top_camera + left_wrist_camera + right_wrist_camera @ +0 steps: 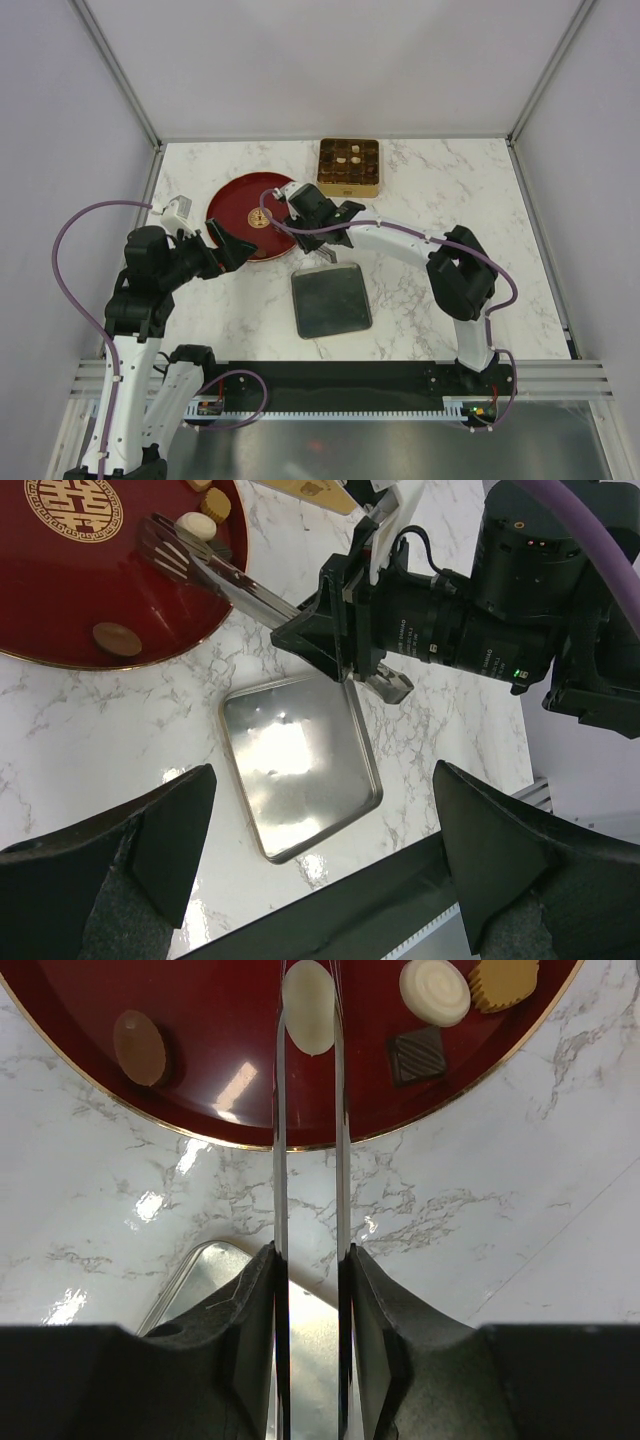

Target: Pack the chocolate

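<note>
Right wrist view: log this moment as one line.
right gripper: shut on tongs | tongs: tips either side of cream chocolate | cream chocolate: lying in red dish | left gripper: open, holding nothing

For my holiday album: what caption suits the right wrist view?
Held by the right gripper, tongs straddle a cream chocolate on the red dish.

A white marble-veined table (440,180) sits enclosed by plain pale walls (330,60) joined with grey metal posts (119,75).
</note>
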